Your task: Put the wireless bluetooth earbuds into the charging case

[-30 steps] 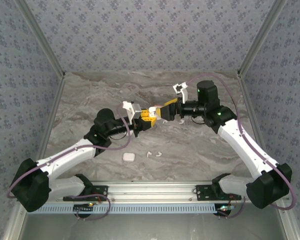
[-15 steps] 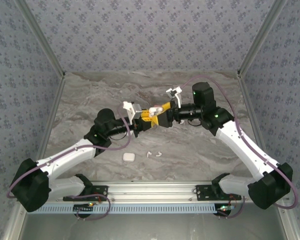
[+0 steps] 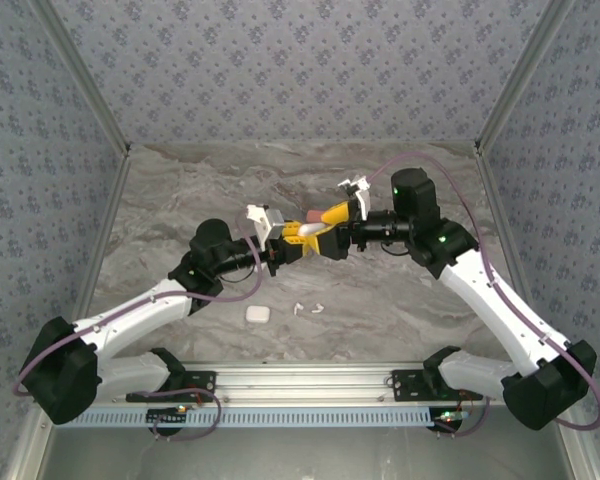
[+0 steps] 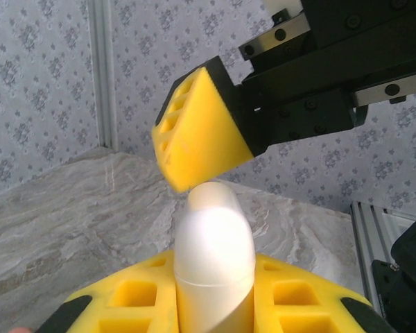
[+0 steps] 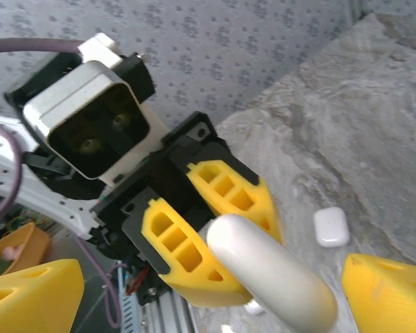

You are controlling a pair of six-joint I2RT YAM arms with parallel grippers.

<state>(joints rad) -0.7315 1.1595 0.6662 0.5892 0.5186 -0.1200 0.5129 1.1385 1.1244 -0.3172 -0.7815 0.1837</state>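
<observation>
Two tiny white earbuds [image 3: 300,307] lie loose together, just right of a closed white case [image 3: 258,314]; a second case [image 4: 215,263] (lid shut) is held aloft

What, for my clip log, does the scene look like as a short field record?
left claw: shut on the held case, lifted above the table
right claw: open wide, one finger on each side of the held case's free end; contact unclear
held case: white, rounded, seam visible, looks closed
second case: white, lying on the table near the front
earbuds: two white ones, loose on the table just right of the second case
</observation>
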